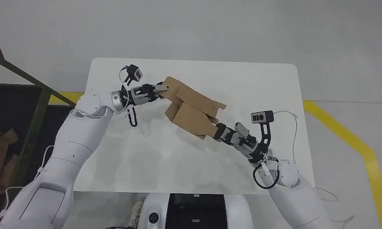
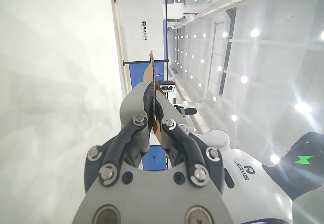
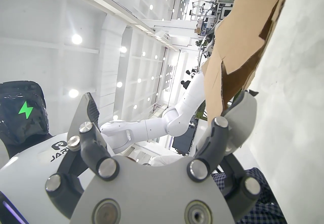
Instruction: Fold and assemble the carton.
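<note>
- Carton [image 1: 191,107]: brown cardboard, part-folded, near mid-worktop [image 1: 262,86]. It sits a bit closer to the far edge than the near one.
- It runs on a diagonal, from far-left end to near-right end. Loose flaps stick out on the side facing the right edge.
- It isn't lying flat: the L gripper's end is held up off the worktop. We can't tell whether the whole carton is clear of it, or by how much.
- L gripper [image 1: 160,89]: at the carton's far-left end, arm coming in from the left edge.
- L wrist cam: L gripper [image 2: 152,98] has its jaws closed tight on a thin edge of carton [image 2: 151,68]. The board is pinched between the dark pads, and its corrugated rim pokes out past the tips.
- R gripper [image 1: 218,132]: at the carton's near-right end, arm coming up from the near-right corner.
- R wrist cam: R gripper [image 3: 164,108] has its jaws spread wide, w/ nothing clamped. The carton [image 3: 240,40] has its low corner just beside one finger [image 3: 243,108], maybe touching it. The other finger [image 3: 87,111] is well apart from the board.
- In that cam the carton stands tilted, w/ one long edge facing the worktop [image 3: 298,83] and a flap part-open, showing the darker inside.
- Off the right edge, a yellow line [image 1: 340,130] runs across the floor.
</note>
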